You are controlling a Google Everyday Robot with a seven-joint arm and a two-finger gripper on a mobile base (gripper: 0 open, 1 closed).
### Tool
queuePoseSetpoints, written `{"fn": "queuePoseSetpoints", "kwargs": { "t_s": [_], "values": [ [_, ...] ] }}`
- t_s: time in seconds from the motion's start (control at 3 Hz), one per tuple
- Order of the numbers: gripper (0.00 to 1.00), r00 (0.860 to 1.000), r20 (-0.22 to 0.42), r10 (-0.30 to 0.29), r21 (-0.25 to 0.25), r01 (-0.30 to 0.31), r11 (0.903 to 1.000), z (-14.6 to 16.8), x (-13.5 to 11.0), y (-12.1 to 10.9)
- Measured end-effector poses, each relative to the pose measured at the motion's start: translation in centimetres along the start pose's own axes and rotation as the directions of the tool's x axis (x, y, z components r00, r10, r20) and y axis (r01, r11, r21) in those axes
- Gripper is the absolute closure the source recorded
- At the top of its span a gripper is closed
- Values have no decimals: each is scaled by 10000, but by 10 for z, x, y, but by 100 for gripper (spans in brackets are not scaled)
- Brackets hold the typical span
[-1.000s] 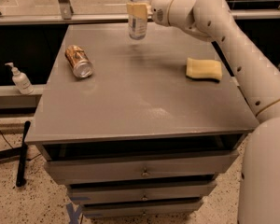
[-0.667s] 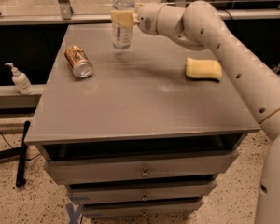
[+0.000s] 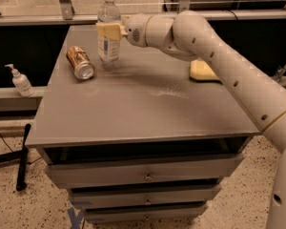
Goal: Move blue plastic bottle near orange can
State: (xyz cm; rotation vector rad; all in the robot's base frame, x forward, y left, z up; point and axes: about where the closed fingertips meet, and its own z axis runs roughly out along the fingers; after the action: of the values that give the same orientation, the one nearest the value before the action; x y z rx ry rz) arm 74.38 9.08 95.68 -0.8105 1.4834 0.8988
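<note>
The blue plastic bottle (image 3: 108, 42), clear with a white cap and a pale label, stands upright at the back left of the grey table (image 3: 143, 113). My gripper (image 3: 108, 31) is shut on the bottle around its upper body, reaching in from the right. The orange can (image 3: 80, 62) lies on its side just left of the bottle, silver top facing the front, a short gap between them.
A yellow sponge (image 3: 203, 71) lies at the table's right side, partly behind my arm. A small white pump bottle (image 3: 20, 80) stands on a ledge left of the table. Drawers sit below the tabletop. A black pole (image 3: 22, 156) lies on the floor.
My gripper has carried the bottle to the left across the back of the table, from near the middle to just right of the can. The can and sponge have not moved.
</note>
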Motion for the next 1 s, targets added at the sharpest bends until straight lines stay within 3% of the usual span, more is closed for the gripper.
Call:
{"fn": "queuePoseSetpoints", "kwargs": {
  "t_s": [0.33,1.0],
  "values": [
    [100,9998,-61,-168,-412,165,9990,9,4,16],
    [60,9944,-76,-1055,-949,1043,9900,15,8,33]
  ]
}}
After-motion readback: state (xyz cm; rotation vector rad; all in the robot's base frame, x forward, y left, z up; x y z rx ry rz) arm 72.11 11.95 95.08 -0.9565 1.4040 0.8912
